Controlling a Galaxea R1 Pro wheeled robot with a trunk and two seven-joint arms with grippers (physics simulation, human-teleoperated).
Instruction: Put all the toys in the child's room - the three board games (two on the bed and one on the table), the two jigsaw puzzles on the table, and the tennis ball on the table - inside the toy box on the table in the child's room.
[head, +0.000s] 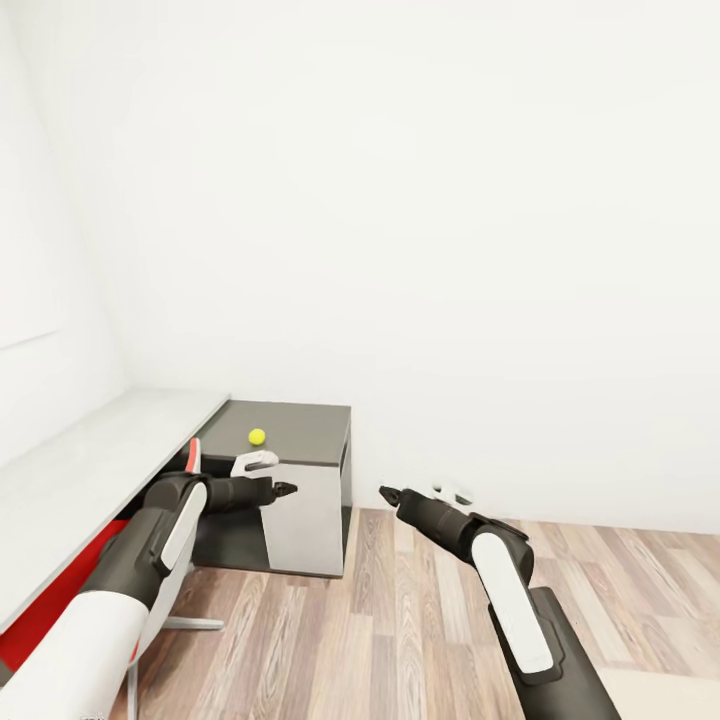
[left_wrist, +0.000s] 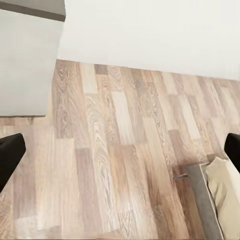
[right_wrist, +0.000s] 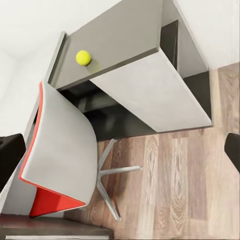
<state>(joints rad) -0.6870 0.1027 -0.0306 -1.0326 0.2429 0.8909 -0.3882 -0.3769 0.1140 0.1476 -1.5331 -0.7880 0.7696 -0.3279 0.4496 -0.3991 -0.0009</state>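
The tennis ball (head: 257, 436) (right_wrist: 83, 57), small and yellow-green, rests alone on the lower dark grey section (head: 300, 428) of the table, near the white wall. My left gripper (head: 284, 489) hovers open in front of that section, a little below its top and right of the ball. In the left wrist view the left gripper (left_wrist: 120, 152) has its jaws wide apart over bare wood floor. Further right, my right gripper (head: 388, 493) (right_wrist: 120, 152) hangs open above the floor, pointing back at the desk. The toy box, board games and jigsaw puzzles are out of view.
The table's light grey top (head: 90, 470) runs along the left wall. A grey chair with a red inner shell (right_wrist: 60, 150) (head: 60, 590) stands tucked at the desk, its metal foot (head: 190, 623) on the plank floor. A cream surface with a grey edge (left_wrist: 225, 195) lies low beside the floor.
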